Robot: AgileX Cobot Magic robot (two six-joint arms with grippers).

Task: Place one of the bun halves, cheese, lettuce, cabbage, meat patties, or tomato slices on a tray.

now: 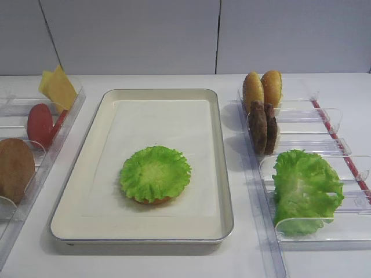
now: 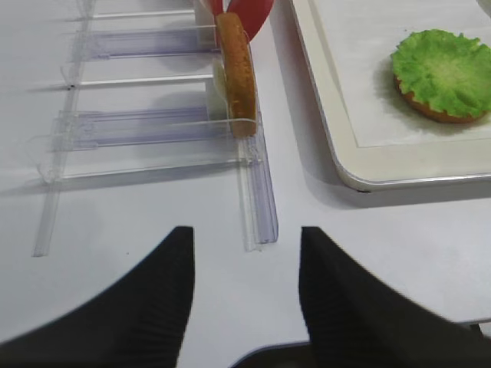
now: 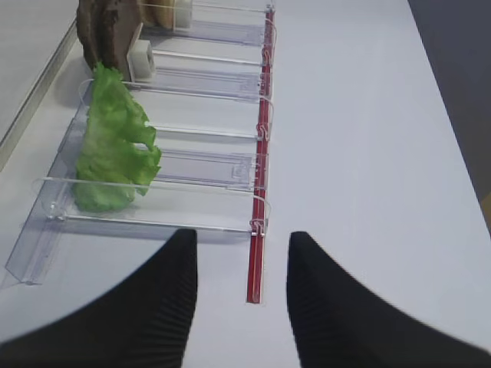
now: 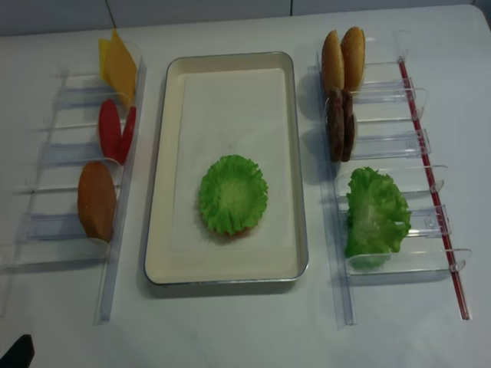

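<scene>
Lettuce (image 1: 155, 172), the flat round bright green frilly leaf w/ paler centre, lies in the lower middle of the large rectangular silver metal tray (image 1: 221, 162) w/ cream paper liner, sitting on a golden-brown bun half (image 2: 437, 113) whose edge peeks out underneath. Tray is centre frame on the white tabletop (image 1: 174, 263).

Left side of the high view: clear plastic rack (image 4: 54, 228) w/ thin yellow cheese slices (image 1: 57, 88) at top, smooth red tomato slices (image 1: 40, 124) below, then another bun half (image 1: 14, 168) standing on edge. Right side: second clear rack (image 4: 414, 146) w/ two upright bun halves (image 1: 262, 88) at top, dark brown rough meat patties (image 1: 262, 127) just under them, bulkier green leafy cabbage mass (image 1: 304, 188) lower down.

Right end effector (image 3: 242, 299) hovers over bare tabletop at the near end of the right rack, black fingers apart, nothing between them. Left end effector (image 2: 244, 299) hangs near the end of the left rack, fingers likewise spread and holding nothing.
</scene>
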